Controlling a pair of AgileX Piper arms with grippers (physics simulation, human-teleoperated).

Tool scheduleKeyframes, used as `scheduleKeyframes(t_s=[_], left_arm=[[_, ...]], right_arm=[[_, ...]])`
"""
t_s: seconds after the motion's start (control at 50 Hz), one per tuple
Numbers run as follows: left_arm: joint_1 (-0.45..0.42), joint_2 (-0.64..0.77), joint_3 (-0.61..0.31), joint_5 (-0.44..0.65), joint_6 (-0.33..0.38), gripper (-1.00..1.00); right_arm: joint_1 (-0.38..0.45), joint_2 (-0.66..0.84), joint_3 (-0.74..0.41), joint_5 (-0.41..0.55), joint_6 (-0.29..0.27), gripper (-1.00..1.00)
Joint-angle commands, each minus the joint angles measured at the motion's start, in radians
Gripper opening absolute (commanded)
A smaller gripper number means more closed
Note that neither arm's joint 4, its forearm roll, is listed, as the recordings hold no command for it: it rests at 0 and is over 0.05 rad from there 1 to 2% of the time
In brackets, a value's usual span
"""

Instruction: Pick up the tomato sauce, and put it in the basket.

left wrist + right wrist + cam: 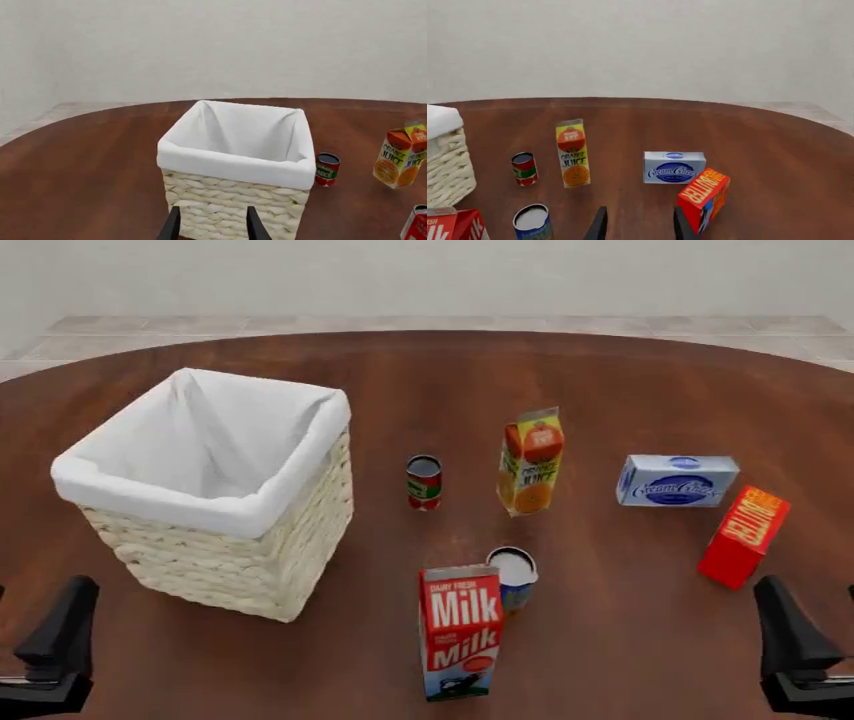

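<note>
Currently:
Sauce: small red-and-green tin can of tomato sauce [424, 482], upright mid-desk, beside cream wicker basket [227, 565].
Fingers: left gripper [212, 224], right gripper [639, 225] parted, holding nothing.
Risk: grabbing blue-and-white can [513, 578]; toppling orange juice carton [531, 461].

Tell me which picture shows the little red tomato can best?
The front view shows the tomato sauce best: the whole can stands in the open, between the basket and the orange juice carton. The right wrist view also shows the whole can, off to one side. In the left wrist view the basket stands just beside it, hiding none of it.
</note>
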Motion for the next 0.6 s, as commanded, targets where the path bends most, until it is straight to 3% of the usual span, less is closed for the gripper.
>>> scheduleKeyframes(t_s=[0.02, 0.54, 0.6], left_arm=[[-0.001, 0.006, -0.002, -0.003, 0.0, 1.0], [-0.001, 0.005, -0.004, 0.001, -0.001, 1.0], [-0.001, 0.006, -0.004, 0.001, -0.001, 1.0]], right_arm=[[0.0, -0.006, -0.009, 0.013, 0.001, 1.0], [0.001, -0.006, -0.031, 0.035, 0.0, 1.0], [0.038, -0.007, -0.034, 0.029, -0.001, 1.0]])
